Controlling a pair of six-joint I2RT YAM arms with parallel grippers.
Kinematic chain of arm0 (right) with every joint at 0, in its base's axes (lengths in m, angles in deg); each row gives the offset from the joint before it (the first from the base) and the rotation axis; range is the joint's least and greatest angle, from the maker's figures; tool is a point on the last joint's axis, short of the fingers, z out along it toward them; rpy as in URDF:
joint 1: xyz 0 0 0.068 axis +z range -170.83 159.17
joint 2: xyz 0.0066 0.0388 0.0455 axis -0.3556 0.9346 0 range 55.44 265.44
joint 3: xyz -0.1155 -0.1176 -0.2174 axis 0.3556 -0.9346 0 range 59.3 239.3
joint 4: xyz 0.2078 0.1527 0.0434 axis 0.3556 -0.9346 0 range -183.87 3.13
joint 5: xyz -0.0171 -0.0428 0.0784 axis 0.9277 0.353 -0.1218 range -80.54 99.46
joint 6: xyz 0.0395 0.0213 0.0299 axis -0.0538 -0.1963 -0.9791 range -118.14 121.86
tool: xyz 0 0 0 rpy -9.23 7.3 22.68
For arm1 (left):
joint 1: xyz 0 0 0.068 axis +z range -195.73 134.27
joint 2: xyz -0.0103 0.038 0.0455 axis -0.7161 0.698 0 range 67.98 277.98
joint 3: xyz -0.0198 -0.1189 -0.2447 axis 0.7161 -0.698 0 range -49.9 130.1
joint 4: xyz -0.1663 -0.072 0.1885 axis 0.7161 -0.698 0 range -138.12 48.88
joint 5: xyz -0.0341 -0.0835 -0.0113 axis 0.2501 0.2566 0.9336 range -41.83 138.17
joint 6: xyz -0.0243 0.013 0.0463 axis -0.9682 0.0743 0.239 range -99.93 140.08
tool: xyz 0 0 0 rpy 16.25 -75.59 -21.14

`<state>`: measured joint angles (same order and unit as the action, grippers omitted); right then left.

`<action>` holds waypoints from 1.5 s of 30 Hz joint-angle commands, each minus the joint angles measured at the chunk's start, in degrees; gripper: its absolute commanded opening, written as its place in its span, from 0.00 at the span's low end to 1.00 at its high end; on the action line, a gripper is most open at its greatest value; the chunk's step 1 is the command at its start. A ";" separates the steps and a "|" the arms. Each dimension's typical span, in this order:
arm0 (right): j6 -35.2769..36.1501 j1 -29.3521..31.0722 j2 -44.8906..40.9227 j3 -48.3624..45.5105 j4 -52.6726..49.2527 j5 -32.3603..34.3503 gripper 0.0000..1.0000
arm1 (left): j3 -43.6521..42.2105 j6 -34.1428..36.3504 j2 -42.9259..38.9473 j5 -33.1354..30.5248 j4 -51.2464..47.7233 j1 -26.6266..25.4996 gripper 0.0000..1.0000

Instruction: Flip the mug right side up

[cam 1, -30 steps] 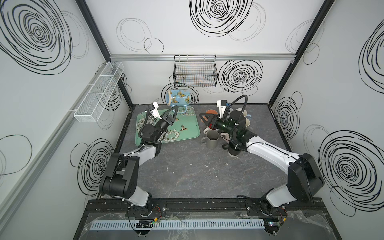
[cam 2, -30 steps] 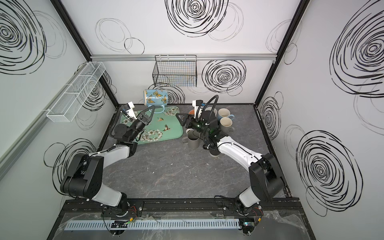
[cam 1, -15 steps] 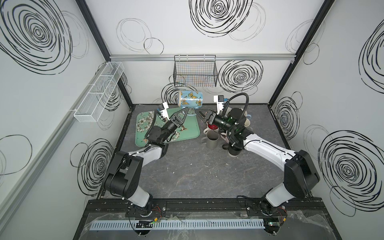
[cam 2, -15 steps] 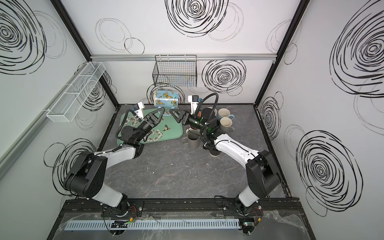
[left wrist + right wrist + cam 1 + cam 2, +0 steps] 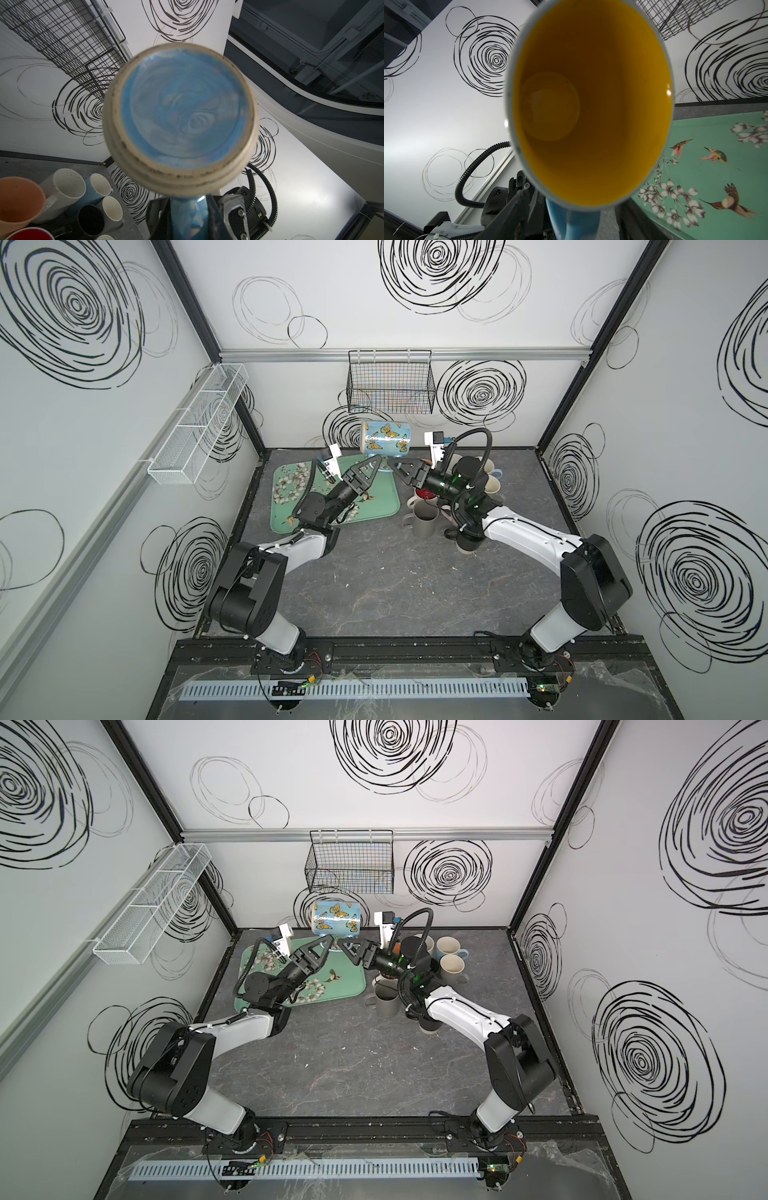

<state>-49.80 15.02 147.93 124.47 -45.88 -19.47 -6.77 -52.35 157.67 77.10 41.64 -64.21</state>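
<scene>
The mug [image 5: 385, 438] is light blue with butterflies and hangs on its side in the air above the back of the table, also visible in a top view [image 5: 336, 919]. Its base [image 5: 180, 116] faces my left wrist camera; its yellow inside [image 5: 589, 104] faces the right one. The blue handle [image 5: 190, 218] points down. My left gripper [image 5: 374, 461] is shut on that handle from the left. My right gripper [image 5: 397, 465] comes in from the right and stands open, its jaws either side of the handle [image 5: 575, 224] with a gap showing.
A green floral tray [image 5: 291, 506] lies under and left of the mug. A cluster of upright mugs, among them a grey one [image 5: 424, 522], stands under my right arm. A black wire basket [image 5: 390, 385] hangs on the back wall just above; a white mesh shelf [image 5: 199, 423] is on the left wall.
My left gripper has carried the mug up and to the right, still on its side. My right gripper has swung left and up to the handle.
</scene>
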 commanded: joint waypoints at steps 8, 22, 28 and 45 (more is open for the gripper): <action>-2.09 -0.89 -2.75 -1.26 9.54 -0.27 0.30 | 4.41 0.61 -3.09 -0.11 15.14 -2.51 0.00; -2.54 -1.06 -3.51 -2.41 14.56 -1.87 0.06 | 2.66 3.22 -6.39 0.51 9.94 -3.14 0.00; -0.30 -2.22 -4.68 -2.07 12.83 -3.82 0.00 | 0.17 12.29 -13.09 -1.00 -6.98 -3.11 0.28; 39.57 -11.06 -9.64 17.38 -36.46 -15.90 0.00 | -0.23 30.76 -28.18 -3.40 -42.80 -2.88 0.52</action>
<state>-22.67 5.71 142.59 136.07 -73.00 -33.19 -7.62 -25.86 130.70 74.61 3.61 -67.08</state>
